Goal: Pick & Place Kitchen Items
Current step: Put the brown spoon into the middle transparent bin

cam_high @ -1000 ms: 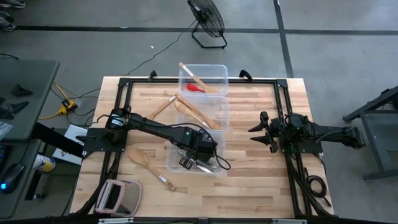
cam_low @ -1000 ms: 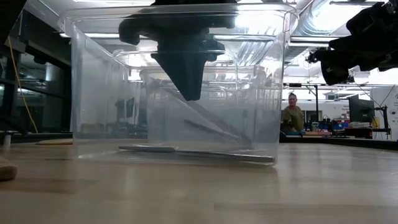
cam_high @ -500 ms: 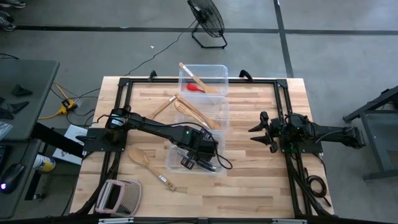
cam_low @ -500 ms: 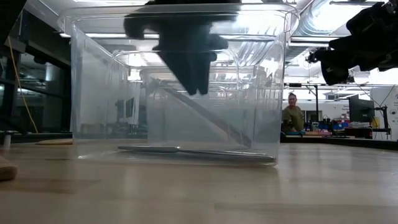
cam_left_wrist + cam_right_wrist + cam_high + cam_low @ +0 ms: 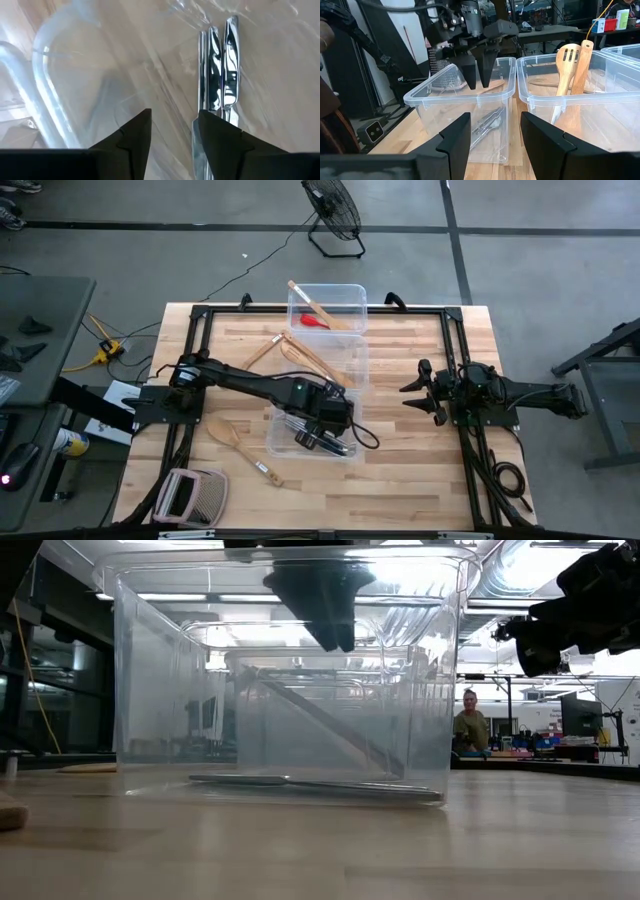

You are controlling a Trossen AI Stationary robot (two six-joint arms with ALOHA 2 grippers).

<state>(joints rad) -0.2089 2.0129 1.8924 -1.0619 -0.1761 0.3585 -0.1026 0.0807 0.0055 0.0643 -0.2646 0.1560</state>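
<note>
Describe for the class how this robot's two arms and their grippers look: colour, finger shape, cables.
Both arms are dark, nearly black. The left gripper ends in two tapered, wedge-shaped fingers, with a black cable looping beside the wrist. The right gripper is equally dark with pointed fingers, its arm a slim jointed tube.

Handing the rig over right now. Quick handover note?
Left gripper: open, empty, above the near clear tub.
Right gripper: open, empty, parked at the table's right side.
Done: silver cutlery lies flat in the near tub; wooden spatulas lean in the middle tub; red utensil and a wooden stick sit in the far tub.
Left: wooden spoon on the table, another wooden utensil beside the middle tub.
</note>
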